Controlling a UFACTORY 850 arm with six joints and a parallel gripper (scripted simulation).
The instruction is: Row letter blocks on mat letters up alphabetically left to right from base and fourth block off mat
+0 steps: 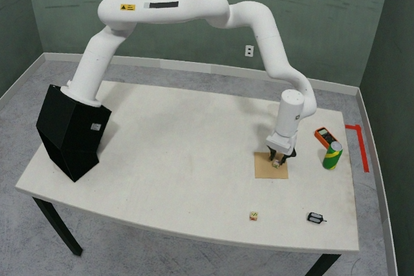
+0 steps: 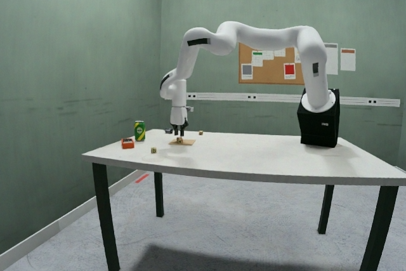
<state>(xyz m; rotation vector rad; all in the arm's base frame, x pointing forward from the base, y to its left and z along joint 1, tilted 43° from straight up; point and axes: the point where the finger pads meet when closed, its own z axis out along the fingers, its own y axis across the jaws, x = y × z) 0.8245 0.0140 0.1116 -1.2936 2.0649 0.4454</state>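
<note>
A small tan mat (image 1: 270, 165) lies on the right half of the white table; it also shows in the exterior view (image 2: 181, 142). Two letter blocks sit on the mat, one near its far edge (image 2: 179, 139) and one just in front of it. My gripper (image 1: 278, 158) points straight down just above these blocks, fingers part open with nothing between them; the exterior view shows a small gap between the gripper (image 2: 179, 132) and the blocks. A third block (image 1: 253, 215) lies off the mat near the front edge. A fourth block (image 2: 153, 150) lies off the mat and is hidden behind my arm in the top view.
A green and yellow can (image 1: 332, 156) and an orange multimeter (image 1: 325, 136) stand to the right of the mat. A small black object (image 1: 315, 218) lies near the front right corner. My black base (image 1: 72, 129) stands at the left end.
</note>
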